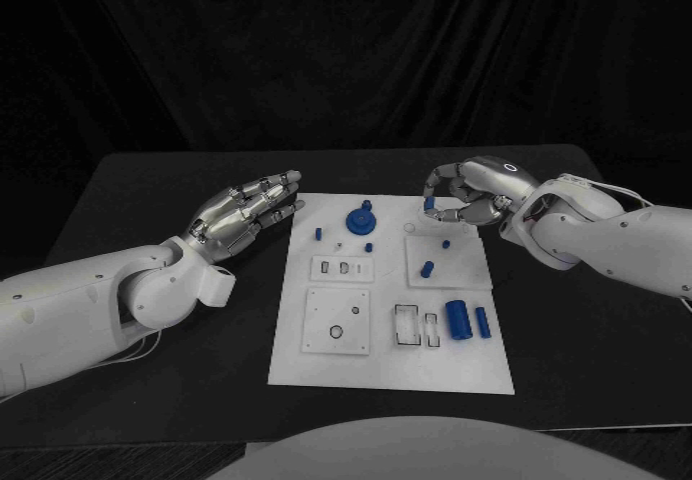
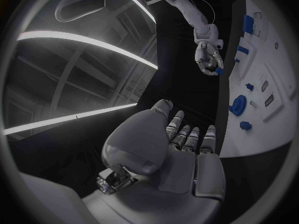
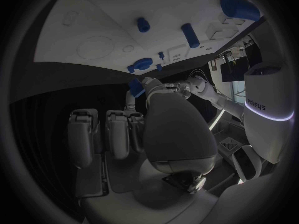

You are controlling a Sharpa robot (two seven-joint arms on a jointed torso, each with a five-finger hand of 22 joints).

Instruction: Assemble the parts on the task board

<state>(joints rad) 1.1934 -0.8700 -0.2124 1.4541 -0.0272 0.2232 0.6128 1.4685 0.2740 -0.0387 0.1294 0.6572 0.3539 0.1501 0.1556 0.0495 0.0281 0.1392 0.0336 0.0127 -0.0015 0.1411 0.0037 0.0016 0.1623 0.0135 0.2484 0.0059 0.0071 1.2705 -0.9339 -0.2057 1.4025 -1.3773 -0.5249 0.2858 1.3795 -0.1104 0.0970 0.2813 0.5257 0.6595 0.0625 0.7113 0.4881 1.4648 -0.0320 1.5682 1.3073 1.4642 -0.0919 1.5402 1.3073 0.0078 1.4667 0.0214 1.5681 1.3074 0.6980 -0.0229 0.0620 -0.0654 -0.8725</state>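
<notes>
Board [image 1: 389,375], white, lies in the middle of the black desk [image 1: 577,340], between the two arms. The right hand [image 1: 469,195] hangs over the board's far right corner with its fingers [image 1: 440,185] curled in, pinching a small blue part [image 1: 430,203] at the tips; the right wrist view shows the same blue piece [image 3: 136,88] held between thumb and a finger just off the board's edge. The left hand [image 1: 245,212] sits just beside the board's far left corner, over the desk, its fingers [image 1: 274,188] stretched out, apart and grasping nothing; the left wrist view shows them straight [image 2: 187,137] alongside the board's edge.

On the board, a round blue knob [image 1: 361,217] stands near the far edge, with a small blue peg [image 1: 317,234] to its left and another [image 1: 369,247] just below it. On a raised square plate to the right lie two short blue pegs [image 1: 446,243] and [image 1: 428,267]. Near the right edge, closer to the robot, a thick blue cylinder [image 1: 459,320] lies beside a thinner blue bar [image 1: 483,322], next to two outlined slots [image 1: 417,325]. A square plate with a round hole [image 1: 336,332] sits at the near left.
</notes>
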